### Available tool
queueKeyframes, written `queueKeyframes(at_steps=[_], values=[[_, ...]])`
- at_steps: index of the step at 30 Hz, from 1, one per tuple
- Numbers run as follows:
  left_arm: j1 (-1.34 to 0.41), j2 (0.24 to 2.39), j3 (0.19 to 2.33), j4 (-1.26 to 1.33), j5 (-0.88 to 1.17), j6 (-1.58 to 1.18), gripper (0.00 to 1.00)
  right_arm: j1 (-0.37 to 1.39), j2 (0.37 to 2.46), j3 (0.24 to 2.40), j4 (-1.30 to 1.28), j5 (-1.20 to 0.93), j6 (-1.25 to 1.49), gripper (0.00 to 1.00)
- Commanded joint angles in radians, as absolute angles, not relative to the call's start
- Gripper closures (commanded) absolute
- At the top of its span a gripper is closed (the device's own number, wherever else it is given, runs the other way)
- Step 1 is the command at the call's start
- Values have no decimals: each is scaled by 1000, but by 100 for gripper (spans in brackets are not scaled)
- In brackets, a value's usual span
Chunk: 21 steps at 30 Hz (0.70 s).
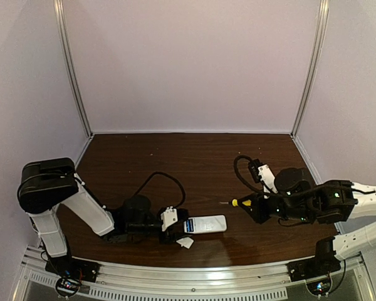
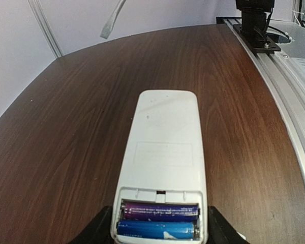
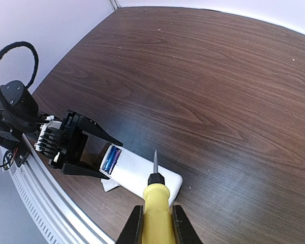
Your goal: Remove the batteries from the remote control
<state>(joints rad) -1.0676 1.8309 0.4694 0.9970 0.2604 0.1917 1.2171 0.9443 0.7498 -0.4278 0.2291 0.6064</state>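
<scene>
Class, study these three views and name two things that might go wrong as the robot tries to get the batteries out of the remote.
1. The screwdriver in the right claw is held in the air, tip toward the remote control. A misjudged approach might gouge the casing instead of levering the batteries.
2. The left claw grips only the battery end, so prying may twist the remote loose.

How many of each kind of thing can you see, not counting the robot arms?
batteries: 2
remote control: 1
screwdriver: 1
white cover piece: 1
Total: 5
</scene>
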Motion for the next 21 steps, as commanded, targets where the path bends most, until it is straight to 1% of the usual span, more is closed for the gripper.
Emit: queueKeyframes(at_steps=[1, 14, 18, 21], values=[[-1066, 1818, 487, 1068, 305, 175, 69, 1216, 932, 781, -458, 290, 608, 100], [-1068, 1828, 502, 1052, 328, 167, 69, 1213, 992, 853, -491, 304, 611, 100], [-1068, 1836, 500, 1039, 285, 168, 70, 1207, 1011, 844, -444, 306, 606, 100], [-1068, 1819, 504, 994, 276, 187, 70, 1201, 1042, 881, -454, 261, 609, 100]])
